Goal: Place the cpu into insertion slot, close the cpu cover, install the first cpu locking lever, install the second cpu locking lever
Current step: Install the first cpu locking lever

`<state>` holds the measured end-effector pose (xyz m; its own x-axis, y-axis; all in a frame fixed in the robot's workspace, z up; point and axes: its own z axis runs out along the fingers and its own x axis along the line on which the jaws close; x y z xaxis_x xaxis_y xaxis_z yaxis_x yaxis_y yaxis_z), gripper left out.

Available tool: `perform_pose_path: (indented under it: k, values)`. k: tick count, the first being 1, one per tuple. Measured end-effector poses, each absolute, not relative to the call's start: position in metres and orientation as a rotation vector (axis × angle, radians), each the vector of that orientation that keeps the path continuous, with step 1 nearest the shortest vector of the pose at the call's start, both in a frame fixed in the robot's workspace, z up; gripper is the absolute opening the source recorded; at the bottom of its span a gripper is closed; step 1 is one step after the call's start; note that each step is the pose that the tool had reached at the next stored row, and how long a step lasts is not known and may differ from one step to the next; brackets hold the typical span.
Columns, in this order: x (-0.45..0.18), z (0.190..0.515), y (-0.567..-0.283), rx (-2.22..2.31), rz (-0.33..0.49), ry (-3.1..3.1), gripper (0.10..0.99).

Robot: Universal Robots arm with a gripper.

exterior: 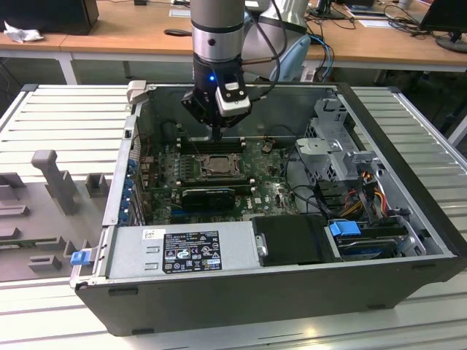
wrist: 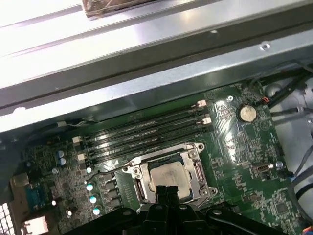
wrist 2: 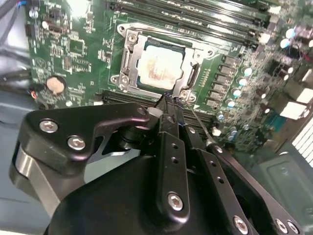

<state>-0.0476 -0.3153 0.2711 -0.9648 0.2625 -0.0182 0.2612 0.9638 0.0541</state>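
Note:
The cpu (wrist 2: 159,66) lies flat in the insertion slot (wrist 2: 193,78) on the green motherboard. It also shows in the exterior view (exterior: 217,165) and the first wrist view (wrist: 168,175). The silvery cpu cover (wrist 2: 128,58) lies down around the chip, which shows through its window. A thin wire locking lever (wrist 2: 203,122) sticks out from the socket's corner, and in the first wrist view this lever (wrist: 105,169) stands away from the socket. My gripper (wrist 2: 168,99) is shut with nothing between its fingers. It hovers at the socket's edge beside that lever's root (exterior: 218,135).
Long black memory slots (wrist: 142,134) run beside the socket, towards the case's metal wall (wrist: 146,58). A coin cell (wrist: 247,113) sits on the board. A power supply (exterior: 182,251), a drive cage (exterior: 336,138) and loose cables (exterior: 365,182) crowd the case.

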Motion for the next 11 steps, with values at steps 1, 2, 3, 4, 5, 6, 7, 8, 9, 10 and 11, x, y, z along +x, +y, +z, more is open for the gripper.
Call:
perform_pose_path:
  k: [1,2,3,4,5,6,7,8,9,10,11]
  values:
    - [-0.0476,0.2711,-0.3153,0.386,0.08,3.092,0.106]
    - [-0.0475,0.2711,-0.3153,0.36,0.081,3.095,0.106]
    - [-0.0475,0.2711,-0.3153,0.311,0.081,3.101,0.106]
    - [-0.0475,0.2711,-0.3153,0.248,0.082,3.108,0.106]
    - [-0.0475,0.2711,-0.3153,0.194,0.082,3.113,0.106]
    - [-0.0475,0.2711,-0.3153,0.154,0.083,3.116,0.106]
    - [-0.0475,0.271,-0.3153,0.11,0.083,3.118,0.106]
    - [-0.0475,0.271,-0.3153,0.07,0.084,3.12,0.106]
    - [-0.0475,0.2711,-0.3154,0.015,0.084,3.122,0.106]
    - [-0.0475,0.2711,-0.3154,-0.024,0.085,3.123,0.106]
    - [-0.0475,0.271,-0.3154,-0.054,0.085,3.123,0.106]
